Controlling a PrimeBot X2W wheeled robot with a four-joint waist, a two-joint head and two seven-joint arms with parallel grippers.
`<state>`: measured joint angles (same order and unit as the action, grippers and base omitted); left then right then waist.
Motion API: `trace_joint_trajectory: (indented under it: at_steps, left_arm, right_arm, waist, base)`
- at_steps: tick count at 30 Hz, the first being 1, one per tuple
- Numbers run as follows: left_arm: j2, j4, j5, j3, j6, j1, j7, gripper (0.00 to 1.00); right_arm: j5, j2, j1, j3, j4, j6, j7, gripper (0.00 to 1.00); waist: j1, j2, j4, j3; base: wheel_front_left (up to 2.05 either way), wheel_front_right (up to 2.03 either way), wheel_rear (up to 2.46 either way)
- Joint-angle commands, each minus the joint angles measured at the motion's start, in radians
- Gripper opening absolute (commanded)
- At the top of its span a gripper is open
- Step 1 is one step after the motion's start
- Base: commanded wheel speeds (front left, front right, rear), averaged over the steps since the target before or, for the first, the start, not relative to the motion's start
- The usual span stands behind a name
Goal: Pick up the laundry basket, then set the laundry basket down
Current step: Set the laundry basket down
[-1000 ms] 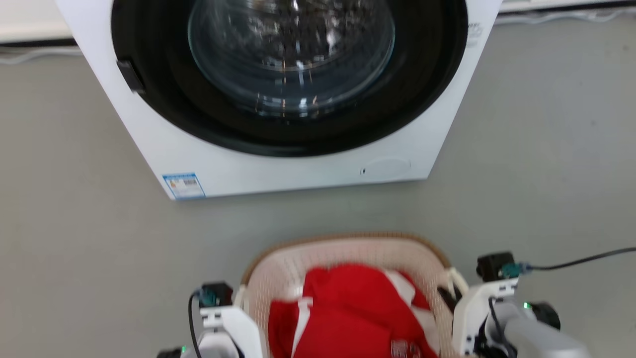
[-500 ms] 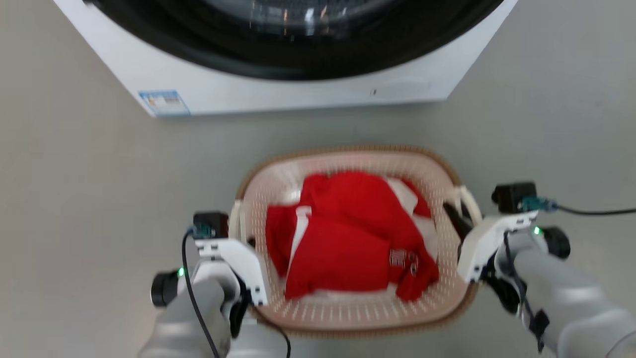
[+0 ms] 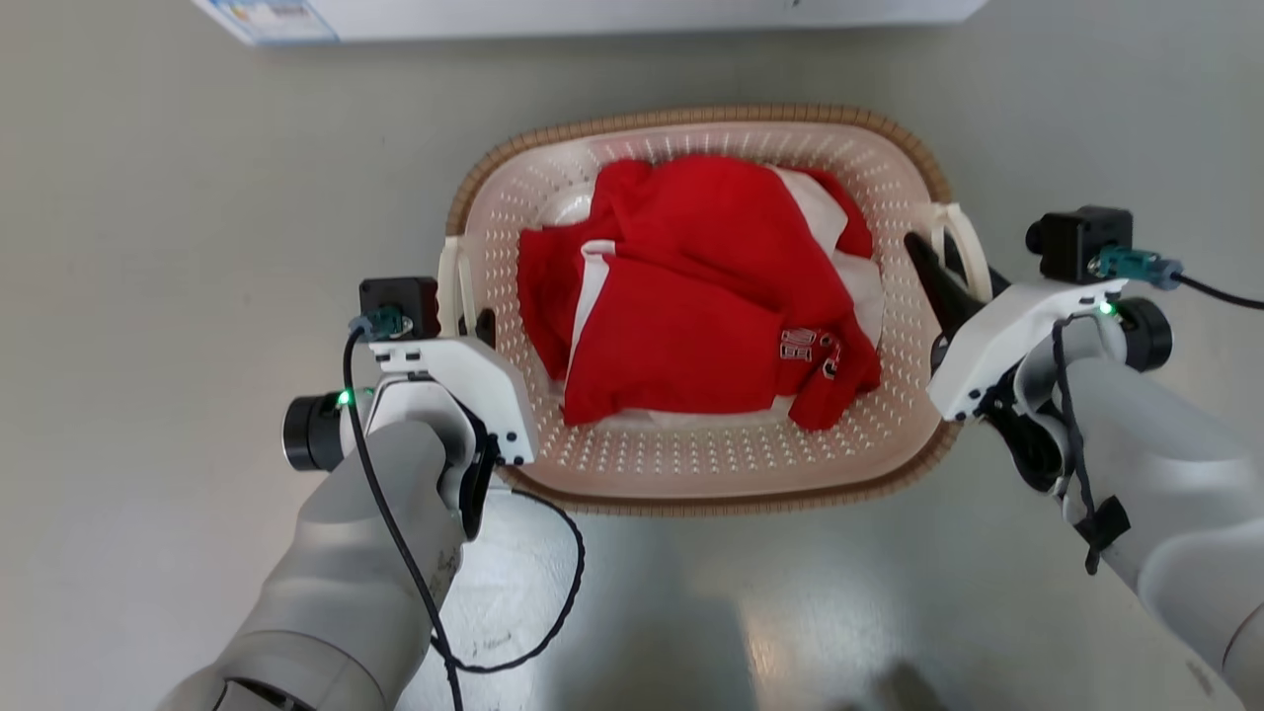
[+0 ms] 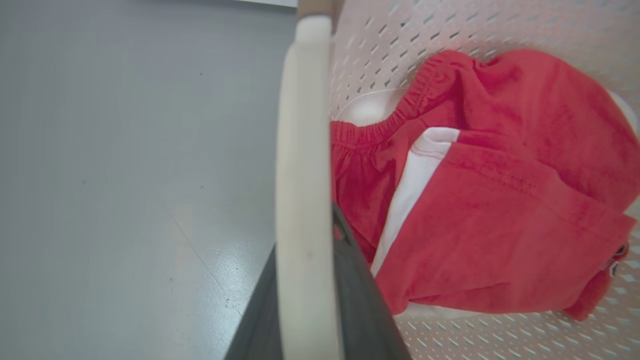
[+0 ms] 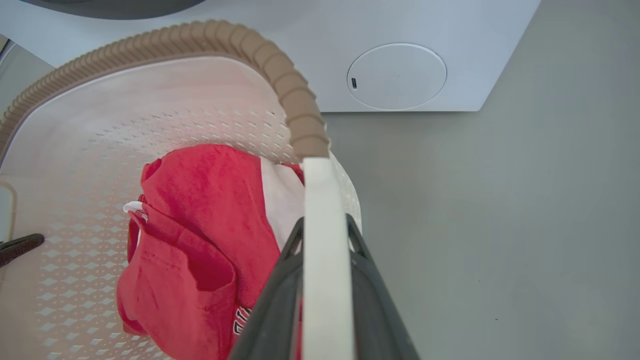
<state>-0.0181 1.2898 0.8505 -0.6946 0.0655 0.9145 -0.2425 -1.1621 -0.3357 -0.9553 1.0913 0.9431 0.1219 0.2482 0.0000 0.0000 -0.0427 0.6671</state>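
**Both claws are clamping the laundry basket by its side loops, in front of the washer**

Head view: the laundry basket (image 3: 691, 502) is sitting between the two arms, near the washing machine (image 3: 592, 14). I cannot tell whether its base is touching the floor. The left gripper (image 3: 469, 321) and right gripper (image 3: 953, 281) are each clenching one side. Counting: one basket, two grippers, one red garment (image 3: 691, 296) over some white cloth.

Left wrist view: two dark fingers (image 4: 360, 310) are pinching the left handle (image 4: 302, 200). So thin a hold is risking a slip.

Right wrist view: the right handle (image 5: 325, 260) is being pinched likewise, making two handles. Uneven arm motion is likely to tilt the basket, spilling the clothes or bumping the machine.
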Motion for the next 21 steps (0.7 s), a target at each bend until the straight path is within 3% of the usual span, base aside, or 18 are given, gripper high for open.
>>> trace_joint_trajectory:
  at_steps: [1,11,21]
  left_arm:
    - [0.023,-0.011,-0.016,0.019,0.016,0.019,-0.014,0.0]
    - [0.028,-0.03,-0.043,0.036,0.066,0.072,-0.019,0.0]
    - [0.028,-0.058,-0.069,0.039,0.076,0.1,-0.019,0.0]
  right_arm:
    - [0.03,-0.007,0.027,-0.007,-0.024,0.009,0.013,0.0]
    - [0.13,0.014,0.067,-0.173,-0.078,0.009,0.013,0.0]
    - [0.164,0.025,0.061,-0.231,-0.079,0.009,0.013,0.0]
  waist:
    - [0.0,0.0,0.007,0.04]
    - [0.0,0.0,0.013,0.132]
    - [0.0,0.0,0.013,0.199]
  base:
    - [0.0,0.0,0.0]
    - [0.0,0.0,0.0]
    - [0.0,0.0,0.0]
